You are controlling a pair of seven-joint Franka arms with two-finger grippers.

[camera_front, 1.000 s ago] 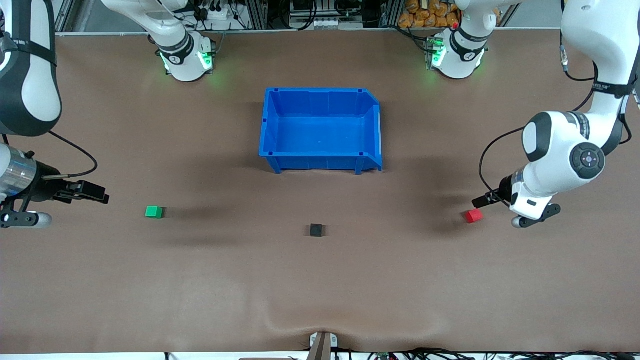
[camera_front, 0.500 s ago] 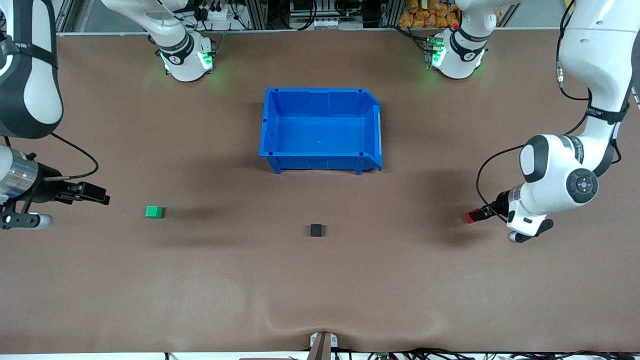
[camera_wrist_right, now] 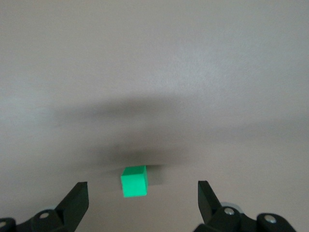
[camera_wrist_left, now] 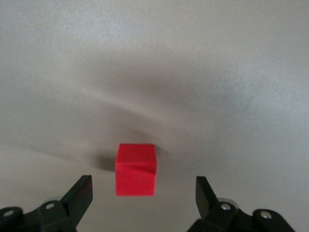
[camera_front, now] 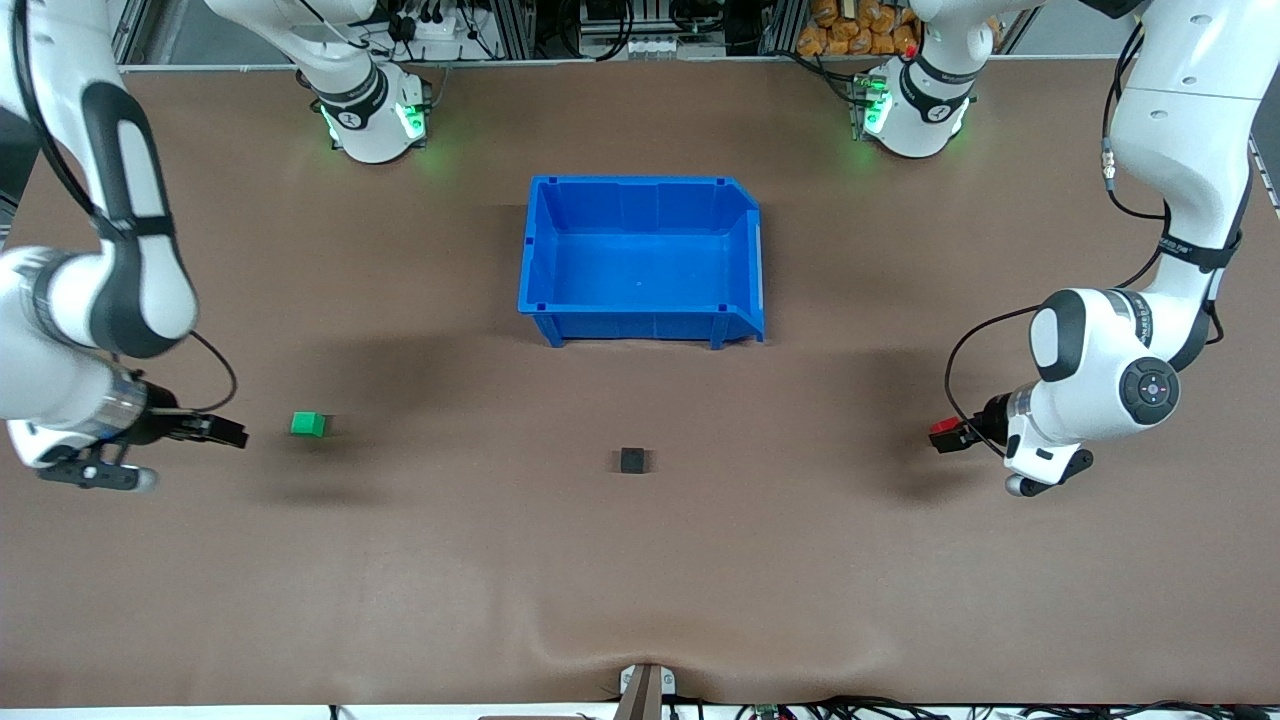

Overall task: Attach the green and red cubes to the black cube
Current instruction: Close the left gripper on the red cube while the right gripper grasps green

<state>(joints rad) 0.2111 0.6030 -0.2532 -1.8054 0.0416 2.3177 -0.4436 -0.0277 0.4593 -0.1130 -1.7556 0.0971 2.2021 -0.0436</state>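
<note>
While our left claw point(camera_wrist_left: 144, 193) straddles the red cube point(camera_wrist_left: 136, 169), spread, our right claw point(camera_wrist_right: 143, 195) nears the green cube point(camera_wrist_right: 133, 181), spread.

left gripper point(camera_wrist_left: 144, 193) agape, right gripper point(camera_wrist_right: 143, 195) agape

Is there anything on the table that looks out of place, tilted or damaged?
Nothing stands out. The green cube, black cube and red cube each sit flat on the table, apart from one another. The blue bin stands upright. The only irregularity is a slight wrinkle in the brown table cover at the edge nearest the front camera.
</note>
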